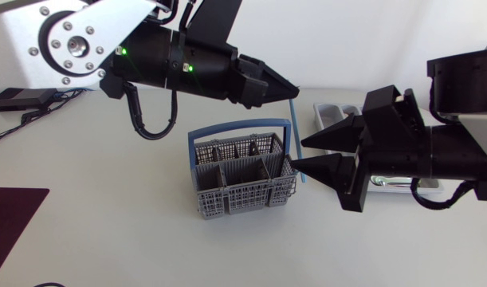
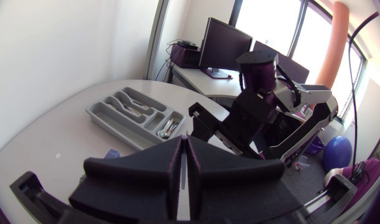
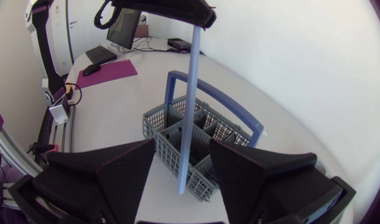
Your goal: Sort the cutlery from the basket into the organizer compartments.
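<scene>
The grey cutlery basket [image 1: 239,177] with its blue handle [image 1: 241,127] stands mid-table, also seen ahead of my right gripper [image 3: 196,140]. My left gripper [image 1: 293,84] is above the basket's right side, shut on the top of a long, flat blue cutlery piece [image 1: 297,139] that hangs down beside the basket. My right gripper [image 1: 299,155] is open, one finger on either side of the blue piece's [image 3: 186,106] lower part, with gaps showing. The grey organizer [image 1: 329,110] lies behind my right arm, largely hidden; in the left wrist view the organizer [image 2: 99,112] holds some metal cutlery.
A dark maroon mat [image 1: 8,223] lies at the table's front left corner. A black box [image 1: 20,98] with cables sits at the back left. The basket's compartments look empty.
</scene>
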### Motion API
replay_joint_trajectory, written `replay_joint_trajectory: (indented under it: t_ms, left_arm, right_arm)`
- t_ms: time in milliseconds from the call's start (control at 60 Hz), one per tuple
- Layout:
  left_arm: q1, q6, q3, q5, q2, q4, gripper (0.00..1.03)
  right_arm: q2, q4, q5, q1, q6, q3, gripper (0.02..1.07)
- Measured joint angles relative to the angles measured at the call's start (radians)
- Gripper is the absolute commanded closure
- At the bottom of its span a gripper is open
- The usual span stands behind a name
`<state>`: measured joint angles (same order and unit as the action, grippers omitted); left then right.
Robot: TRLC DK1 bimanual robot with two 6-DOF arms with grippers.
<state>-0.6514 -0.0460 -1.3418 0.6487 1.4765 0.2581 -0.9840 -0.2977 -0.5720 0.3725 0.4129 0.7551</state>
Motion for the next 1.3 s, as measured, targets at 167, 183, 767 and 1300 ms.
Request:
replay_joint_trajectory:
  t_ms: [167, 183, 767, 1300]
  left_arm:
    - [0.016, 0.018, -0.008, 0.035, 0.004, 0.0, 1.0]
    - [0.017, 0.021, -0.008, 0.036, 0.004, 0.0, 1.0]
    - [0.04, 0.049, -0.025, 0.07, 0.021, 0.015, 0.87]
    - [0.197, 0.228, -0.132, 0.019, 0.023, -0.198, 0.05]
  right_arm:
    - [-0.04, 0.035, 0.003, 0.013, -0.013, 0.0, 0.63]
    - [-0.043, 0.037, 0.004, 0.013, -0.013, 0.0, 0.65]
    - [-0.05, 0.031, 0.035, 0.028, -0.054, 0.002, 1.02]
    - [0.006, -0.047, 0.037, 0.028, -0.053, 0.003, 1.02]
